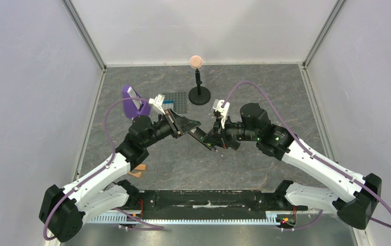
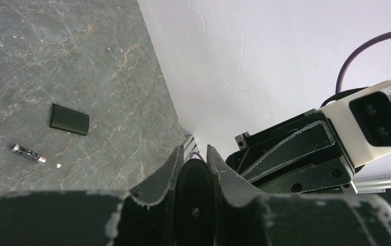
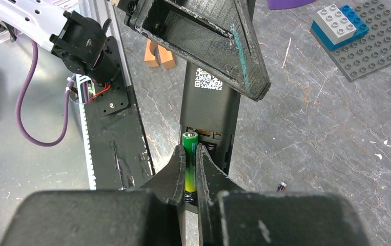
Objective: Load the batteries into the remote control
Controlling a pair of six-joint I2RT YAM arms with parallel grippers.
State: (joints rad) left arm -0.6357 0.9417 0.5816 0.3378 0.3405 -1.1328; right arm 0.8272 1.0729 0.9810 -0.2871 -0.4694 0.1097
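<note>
2 batteries in play: green battery [image 3: 189,159] pinched lengthwise between the fingers of the right gripper [image 3: 190,154], lying over the left bay of the open recess on the back of the remote control [image 3: 209,102]; whether it is seated yet, cannot tell. Dark battery [image 2: 28,152] lies loose on the table, near a small black cover [image 2: 69,119], well apart from both arms.

Left gripper [image 2: 194,154] is clamped on the remote's front and back faces and holds it off the table, recess side toward the right wrist camera.

Step in hand, as I judge it: seat battery 1
- nub end points toward the QR-label end; a coil spring shows at the near end, so polarity looks plausible
- push the flat end against the spring first, then tip the nub end down
- release only once it lies flush, or the spring may throw it out
- left arm should hold rigid

Surface: grey veined table [image 1: 183,164], matte. Studded baseplate [image 3: 383,46] with blue and grey bricks, and orange-tan blocks [image 3: 158,55], lie off to the sides. White walls [image 1: 29,77] close in 3 sides
</note>
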